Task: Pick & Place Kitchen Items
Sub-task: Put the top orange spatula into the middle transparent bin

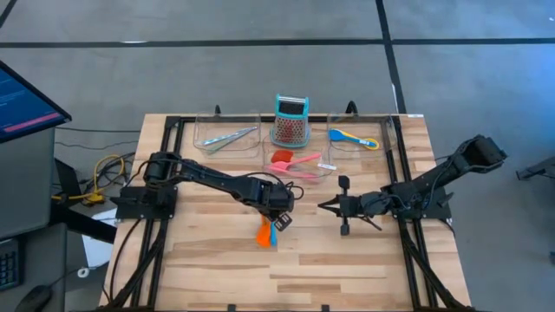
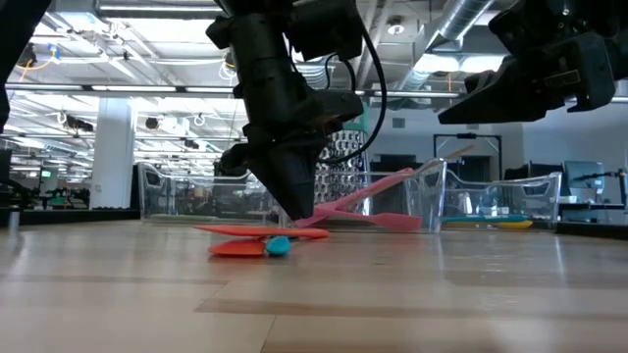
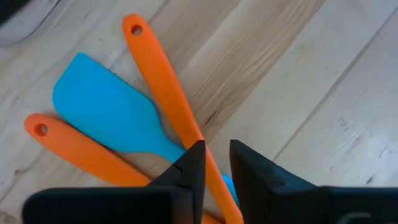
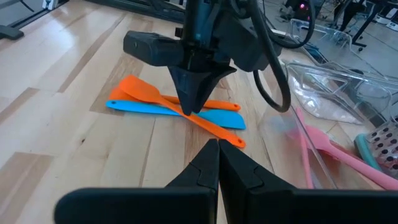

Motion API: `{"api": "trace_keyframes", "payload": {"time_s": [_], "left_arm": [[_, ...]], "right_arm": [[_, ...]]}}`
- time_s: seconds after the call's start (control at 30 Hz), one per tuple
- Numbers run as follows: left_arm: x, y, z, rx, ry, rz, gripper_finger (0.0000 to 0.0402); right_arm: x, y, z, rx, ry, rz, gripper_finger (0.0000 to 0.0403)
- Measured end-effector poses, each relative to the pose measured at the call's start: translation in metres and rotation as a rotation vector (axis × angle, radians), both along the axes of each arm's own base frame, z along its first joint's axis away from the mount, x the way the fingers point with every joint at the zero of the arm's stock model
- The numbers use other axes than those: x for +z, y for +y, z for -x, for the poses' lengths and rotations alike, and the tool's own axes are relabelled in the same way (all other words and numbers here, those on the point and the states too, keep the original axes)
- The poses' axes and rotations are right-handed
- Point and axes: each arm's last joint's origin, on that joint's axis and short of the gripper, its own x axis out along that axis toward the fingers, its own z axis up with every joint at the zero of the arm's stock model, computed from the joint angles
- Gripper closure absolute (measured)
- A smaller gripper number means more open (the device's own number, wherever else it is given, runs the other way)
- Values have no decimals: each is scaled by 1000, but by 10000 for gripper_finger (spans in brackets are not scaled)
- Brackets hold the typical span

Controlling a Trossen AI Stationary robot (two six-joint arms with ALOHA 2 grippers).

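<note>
Two orange utensils and a blue spatula lie crossed in a small pile on the wooden table, near its middle. My left gripper points steeply down over the pile, slightly open. Its fingertips stand on either side of the longer orange utensil's handle; the handle's nearest stretch shows between them. In the right wrist view the same gripper tapers down to the pile. My right gripper hangs shut above the table to the pile's right, holding nothing. My left gripper comes from above, slanting, with one fingertip on each side of the orange handle, across it. Whether the fingers touch the handle I cannot tell. The utensil lies flat on the blue spatula and the table.
Three clear trays stand along the far edge: one with metal tongs, one with pink and red spatulas, one with a blue-and-yellow spoon. A teal-topped grater stands behind the middle tray. Bare wood lies toward the near edge.
</note>
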Motion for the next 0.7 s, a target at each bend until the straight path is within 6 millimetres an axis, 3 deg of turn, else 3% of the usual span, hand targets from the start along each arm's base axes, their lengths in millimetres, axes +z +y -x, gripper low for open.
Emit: {"api": "trace_keyframes", "payload": {"time_s": [0.37, 0.7], "left_arm": [[-3, 0, 0, 5, 8, -17, 278], [-11, 1, -1, 15, 23, -32, 277]], "right_arm": [[0, 0, 0, 0, -1, -1, 403], [0, 0, 0, -2, -3, -7, 403]]}}
